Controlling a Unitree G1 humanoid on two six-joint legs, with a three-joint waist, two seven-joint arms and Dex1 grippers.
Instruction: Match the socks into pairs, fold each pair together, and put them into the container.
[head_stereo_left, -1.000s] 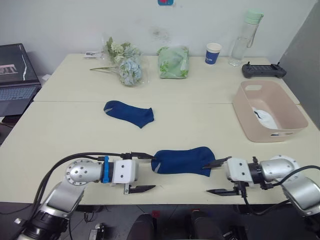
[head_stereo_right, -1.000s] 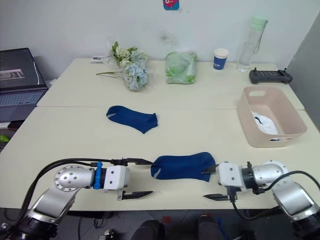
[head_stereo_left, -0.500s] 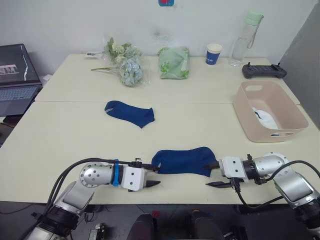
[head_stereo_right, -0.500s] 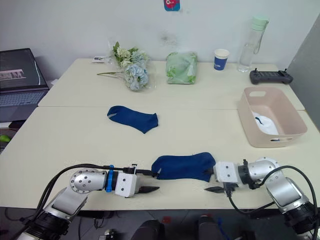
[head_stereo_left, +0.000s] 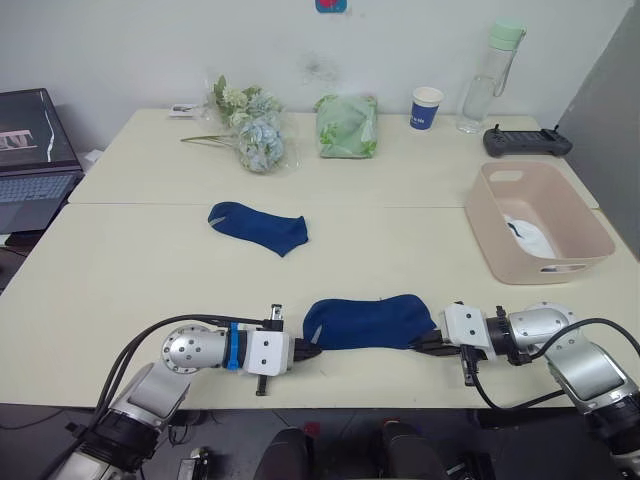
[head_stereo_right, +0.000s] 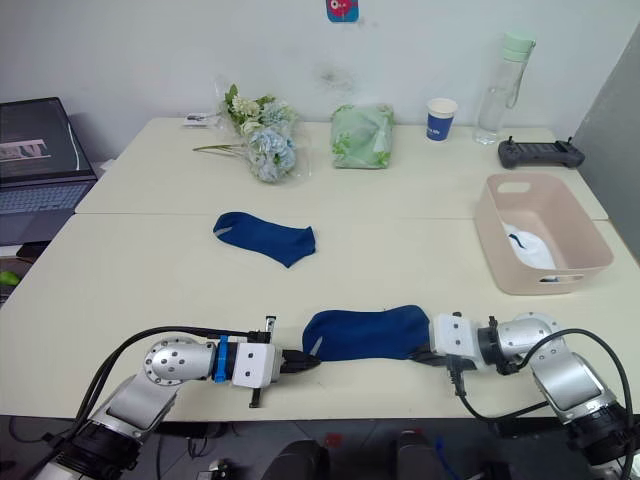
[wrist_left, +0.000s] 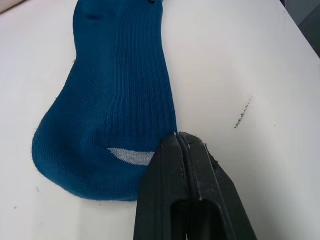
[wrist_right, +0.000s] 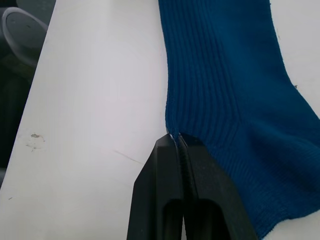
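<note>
Left gripper (wrist_left: 181, 137) pinches ribbed navy sock (wrist_left: 117, 90) | right gripper (wrist_right: 176, 138) likewise

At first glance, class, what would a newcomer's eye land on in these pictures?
The navy sock at the table's near edge, pinched at each end by the left gripper and right gripper, both shut on it. Next, a second navy sock farther back, and the pink container on the right holding something white.

bright even indoor light, soft shadows, sharp focus
</note>
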